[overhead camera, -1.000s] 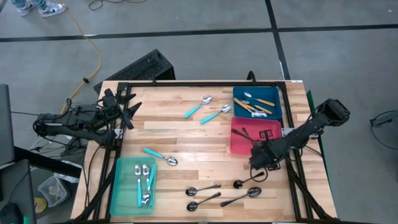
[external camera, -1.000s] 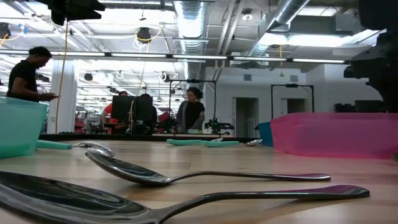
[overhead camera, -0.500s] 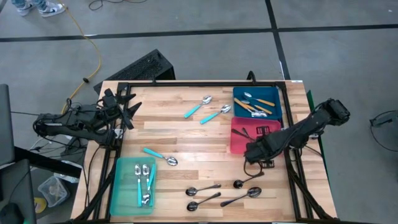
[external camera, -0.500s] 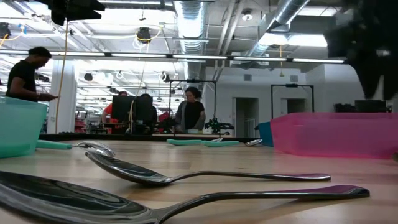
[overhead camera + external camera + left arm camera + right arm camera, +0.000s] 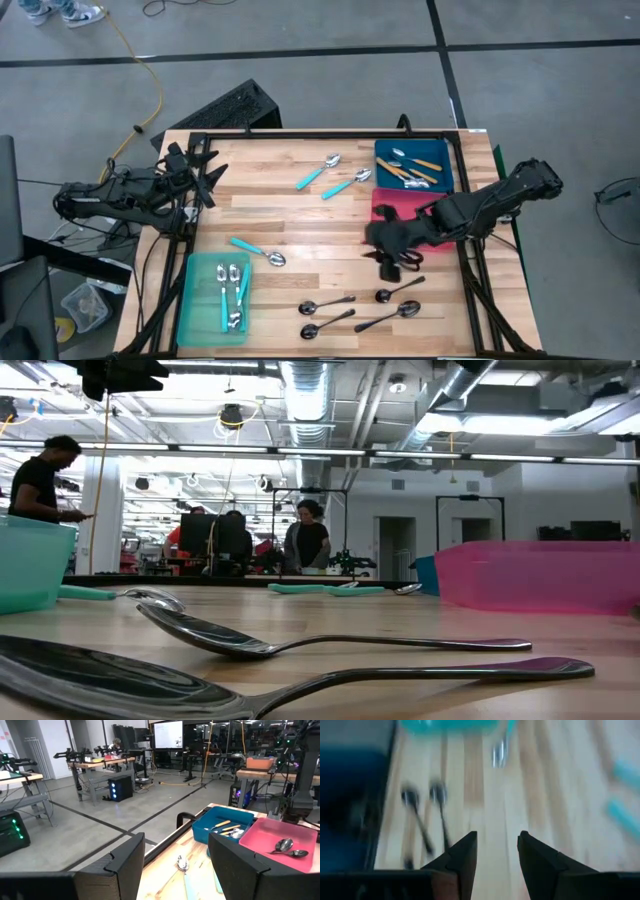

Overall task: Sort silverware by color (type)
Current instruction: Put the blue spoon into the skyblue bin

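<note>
teal comes first: beyond the waiting left gripper at the table's left edge, toward the front, a teal bin holds a few teal-handled spoons. that gripper's fingers stand apart with nothing between them. one teal spoon lies on the bare wood between the teal bin and the right gripper, well to that gripper's left. two more teal spoons lie side by side farther back, behind and left of the right gripper, in front of the left wrist view's fingers.

four dark metal spoons lie on the wood just in front of the right gripper, the nearest one almost beneath it. the right gripper hangs over the wood at the left edge of the pink bin; its fingers are parted and hold nothing. the pink bin, just to its right and partly hidden by the arm, holds dark spoons. behind it, a blue bin holds orange-handled spoons.
</note>
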Robot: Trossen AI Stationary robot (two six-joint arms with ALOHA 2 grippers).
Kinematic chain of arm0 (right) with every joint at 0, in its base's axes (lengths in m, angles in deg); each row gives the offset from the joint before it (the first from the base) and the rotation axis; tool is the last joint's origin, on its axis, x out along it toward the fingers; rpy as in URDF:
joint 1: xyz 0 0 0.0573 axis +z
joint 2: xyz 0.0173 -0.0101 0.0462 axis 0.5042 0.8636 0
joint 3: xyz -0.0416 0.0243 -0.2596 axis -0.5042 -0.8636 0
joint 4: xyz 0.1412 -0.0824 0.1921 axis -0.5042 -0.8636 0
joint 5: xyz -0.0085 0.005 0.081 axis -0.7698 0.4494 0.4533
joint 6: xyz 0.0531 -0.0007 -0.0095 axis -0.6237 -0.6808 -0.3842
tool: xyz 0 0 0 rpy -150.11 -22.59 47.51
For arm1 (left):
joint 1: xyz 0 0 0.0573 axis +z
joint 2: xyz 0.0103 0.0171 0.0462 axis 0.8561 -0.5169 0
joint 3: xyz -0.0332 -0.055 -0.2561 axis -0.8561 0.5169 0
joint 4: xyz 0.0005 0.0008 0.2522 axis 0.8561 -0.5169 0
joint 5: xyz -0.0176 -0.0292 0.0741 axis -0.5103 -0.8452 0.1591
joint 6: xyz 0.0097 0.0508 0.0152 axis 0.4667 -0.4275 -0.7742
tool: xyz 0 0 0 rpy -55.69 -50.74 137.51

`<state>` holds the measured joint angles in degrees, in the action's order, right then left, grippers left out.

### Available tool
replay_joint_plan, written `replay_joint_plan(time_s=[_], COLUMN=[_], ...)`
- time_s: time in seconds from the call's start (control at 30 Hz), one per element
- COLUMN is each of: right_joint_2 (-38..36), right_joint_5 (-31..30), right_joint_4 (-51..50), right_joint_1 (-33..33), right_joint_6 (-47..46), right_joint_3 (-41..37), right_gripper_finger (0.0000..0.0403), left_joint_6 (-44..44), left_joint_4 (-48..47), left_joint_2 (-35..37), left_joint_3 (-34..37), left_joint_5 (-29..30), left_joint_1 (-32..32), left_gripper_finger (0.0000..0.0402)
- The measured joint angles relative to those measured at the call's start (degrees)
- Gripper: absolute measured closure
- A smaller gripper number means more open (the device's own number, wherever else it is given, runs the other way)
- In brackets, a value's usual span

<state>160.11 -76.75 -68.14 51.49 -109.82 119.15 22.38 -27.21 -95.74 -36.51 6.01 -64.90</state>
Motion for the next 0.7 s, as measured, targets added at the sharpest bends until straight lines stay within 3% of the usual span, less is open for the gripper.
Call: replay_joint_plan(time_s=[0.1,0.23,0.47,0.7], right_joint_2=[0.46,4.28,16.14,28.73], right_joint_5=[-4.19,-4.73,-3.39,-3.16], right_joint_4=[8.41,18.73,35.80,55.89], right_joint_1=[-1.86,-6.04,-9.40,-9.38], right_joint_6=[5.57,7.31,14.11,14.87], right_joint_3=[0.00,0.10,0.05,0.02], right_gripper_finger=[0.0241,0.0241,0.0241,0.0241], left_joint_6=[0.00,0.02,0.04,0.07], left_joint_4=[0.01,-0.01,-0.01,-0.03], left_joint_2=[0.00,0.02,0.02,0.02], left_joint_3=[0.00,0.00,0.00,0.00], left_joint_5=[0.00,-0.02,-0.04,-0.17], left_joint_1=[0.00,0.00,0.00,0.00], left_gripper_finger=[0.0196,0.0196,0.0196,0.0196])
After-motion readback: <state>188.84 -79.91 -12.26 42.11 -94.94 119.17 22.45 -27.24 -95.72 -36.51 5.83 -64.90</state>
